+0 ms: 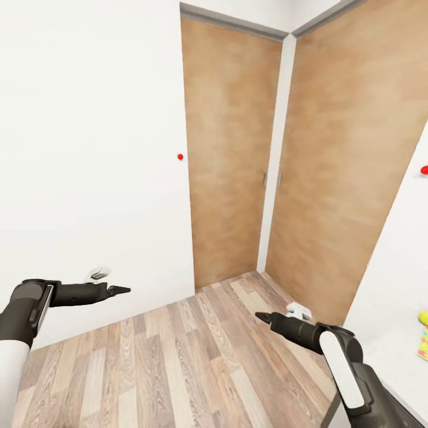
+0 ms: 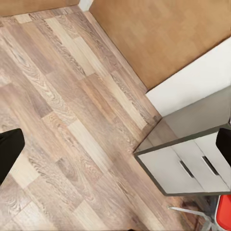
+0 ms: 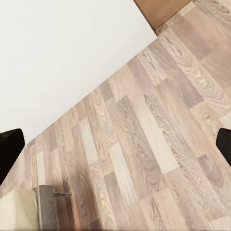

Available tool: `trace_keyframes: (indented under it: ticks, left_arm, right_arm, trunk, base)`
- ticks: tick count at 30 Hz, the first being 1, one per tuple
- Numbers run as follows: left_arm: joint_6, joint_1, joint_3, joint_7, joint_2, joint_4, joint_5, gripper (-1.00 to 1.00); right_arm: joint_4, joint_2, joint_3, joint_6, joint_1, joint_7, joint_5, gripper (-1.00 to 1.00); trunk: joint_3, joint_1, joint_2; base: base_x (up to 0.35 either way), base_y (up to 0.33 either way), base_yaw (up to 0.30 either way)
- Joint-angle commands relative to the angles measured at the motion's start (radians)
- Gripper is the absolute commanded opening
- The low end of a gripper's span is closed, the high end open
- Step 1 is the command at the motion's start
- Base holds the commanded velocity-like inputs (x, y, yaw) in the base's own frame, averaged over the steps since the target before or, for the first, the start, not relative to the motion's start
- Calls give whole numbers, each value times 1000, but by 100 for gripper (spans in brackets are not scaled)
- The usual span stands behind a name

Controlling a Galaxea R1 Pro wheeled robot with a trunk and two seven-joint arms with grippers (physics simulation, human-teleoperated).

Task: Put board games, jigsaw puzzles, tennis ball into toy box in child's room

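Task's things: at the right edge of the head view, on a white surface (image 1: 392,333), a small yellow-green round thing (image 1: 423,317) and a bright multicoloured box edge (image 1: 422,345) show, cut off by the frame; too little shows to tell which toys they are.
Right gripper (image 1: 260,318): nearest to that white surface, hanging over the wood floor (image 1: 178,356) and pointing away from it toward the wall; holds nothing. In the right wrist view its dark fingertips (image 3: 9,149) sit at opposite edges, spread wide.
Left gripper (image 1: 122,290): well apart from the white surface, across the floor, in front of the white wall (image 1: 89,148); holds nothing. In the left wrist view the fingertips (image 2: 9,149) are likewise far apart.
Doors: two wooden doors (image 1: 232,166) meet in the corner beyond the floor, farther from the white surface than the right gripper.
Red dot (image 1: 180,157): on the wall beside the left door.
Cabinet (image 2: 187,163): grey with white drawers, standing on the floor in the left wrist view, beside a red seat (image 2: 224,214).
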Motion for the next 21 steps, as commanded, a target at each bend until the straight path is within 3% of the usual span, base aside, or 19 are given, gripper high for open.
trace_keyframes:
  ticks: [1,8,12,18,21]
  left_arm:
    - [8,-1,3,-9,-1,0,-11,100]
    - [8,-1,0,10,-2,1,-13,100]
    - [8,-1,-1,55,-3,10,-13,100]
    - [5,-1,-2,171,-6,50,-14,100]
    - [-3,-1,-3,244,-22,101,-15,100]
  right_arm:
    - [11,0,6,5,-7,-1,4,100]
    - [94,0,46,6,-55,-81,3,100]
    - [134,1,77,10,-78,-149,2,100]
    - [175,5,106,14,-93,-200,0,100]
    - [218,13,113,14,-102,-207,3,100]
  trunk:
    - [-1,1,-1]
    - [-3,1,-1]
    - [-5,1,-1]
    - [-7,1,-1]
    - [-8,1,-1]
  base:
    - [272,0,292]
    - [304,0,292]
    - [276,0,292]
    - [167,0,292]
    - [94,0,292]
